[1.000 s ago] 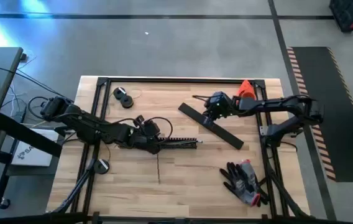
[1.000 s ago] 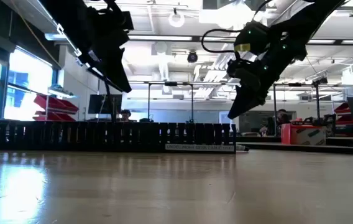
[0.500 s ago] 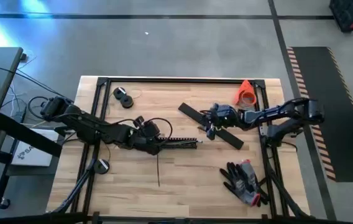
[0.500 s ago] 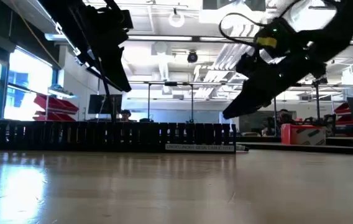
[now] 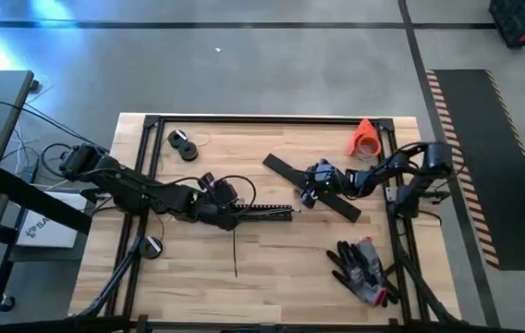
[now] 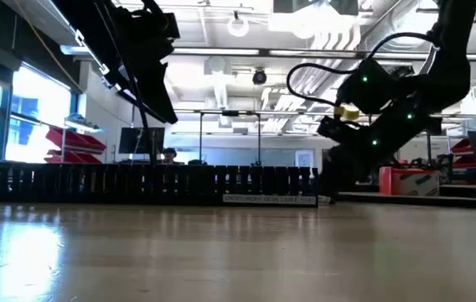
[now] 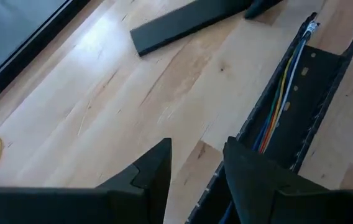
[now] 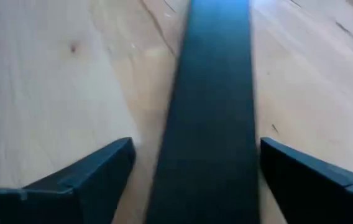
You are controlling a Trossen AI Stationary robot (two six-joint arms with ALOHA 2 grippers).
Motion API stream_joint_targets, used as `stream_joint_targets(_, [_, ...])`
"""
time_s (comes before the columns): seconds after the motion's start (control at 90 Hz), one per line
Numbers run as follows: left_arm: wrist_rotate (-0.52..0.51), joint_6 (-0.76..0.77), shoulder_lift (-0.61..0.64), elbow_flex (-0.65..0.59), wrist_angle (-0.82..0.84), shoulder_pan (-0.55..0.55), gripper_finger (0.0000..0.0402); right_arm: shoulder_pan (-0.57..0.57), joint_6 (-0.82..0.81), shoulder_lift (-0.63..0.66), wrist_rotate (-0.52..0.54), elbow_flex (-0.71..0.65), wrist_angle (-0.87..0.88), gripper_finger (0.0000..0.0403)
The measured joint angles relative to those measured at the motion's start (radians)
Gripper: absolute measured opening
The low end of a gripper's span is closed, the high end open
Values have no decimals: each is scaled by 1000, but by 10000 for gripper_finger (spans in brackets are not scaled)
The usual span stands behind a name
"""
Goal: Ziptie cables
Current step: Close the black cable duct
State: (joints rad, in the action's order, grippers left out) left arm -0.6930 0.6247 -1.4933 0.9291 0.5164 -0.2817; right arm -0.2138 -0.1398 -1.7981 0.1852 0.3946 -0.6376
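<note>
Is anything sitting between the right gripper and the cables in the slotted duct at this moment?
Yes. The right gripper, fingers open, straddles the flat black bar lying diagonally on the table; that bar lies directly under it. The cables sit inside the open slotted duct beside the left gripper, with side walls flanking them.

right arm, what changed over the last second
The right tool swung down from above the flat black bar to table height, fingers open astride that bar, nothing gripped. The left tool stayed open over the slotted channel holding the cables. The bar shifted slightly to the left; the gloves and orange cone did not move.
</note>
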Motion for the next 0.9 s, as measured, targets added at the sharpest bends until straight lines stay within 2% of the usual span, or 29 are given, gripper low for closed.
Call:
stream_joint_targets(0.133, [0, 0, 0, 0, 4, 0, 129, 1, 1, -29, 14, 0, -56, 205])
stream_joint_targets(0.4, [2, 0, 0, 0, 1, -1, 129, 0, -14, -15, 5, -8, -80, 206])
stream_joint_targets(0.9, [8, -1, 0, 0, -1, -16, 129, -2, -36, 169, -6, -15, -25, 206])
